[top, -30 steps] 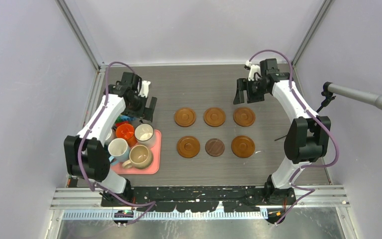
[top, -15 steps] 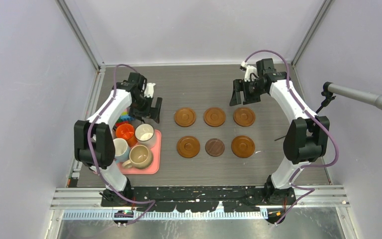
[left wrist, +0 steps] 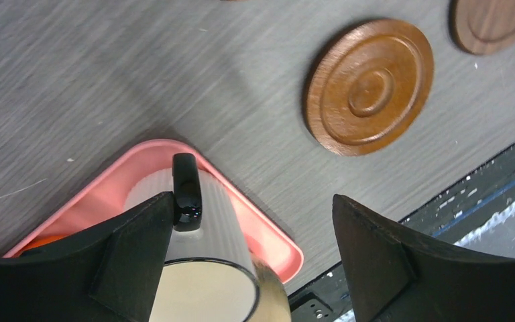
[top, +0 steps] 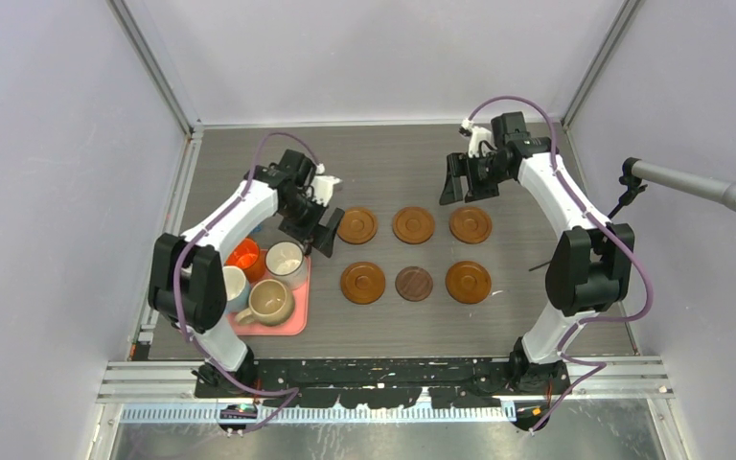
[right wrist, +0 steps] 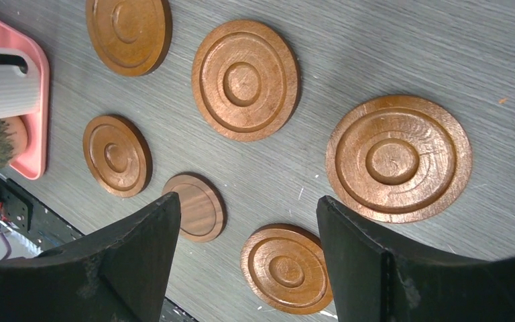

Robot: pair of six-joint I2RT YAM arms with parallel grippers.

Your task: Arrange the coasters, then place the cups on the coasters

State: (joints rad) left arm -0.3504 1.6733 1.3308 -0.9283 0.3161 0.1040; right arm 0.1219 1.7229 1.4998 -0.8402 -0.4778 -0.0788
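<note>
I hold the left gripper [top: 314, 233] spread beside the white mug [top: 283, 259]. The right gripper [top: 458, 187] hangs spread beyond 6 coasters [top: 413, 225].

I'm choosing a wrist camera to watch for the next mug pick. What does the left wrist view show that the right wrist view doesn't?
Only left wrist: the left hand, open above the white mug, and that mug's open top. Only right wrist: the open right hand and all six coasters in two rows. Both: the white mug, pink tray and small dark coaster.
</note>
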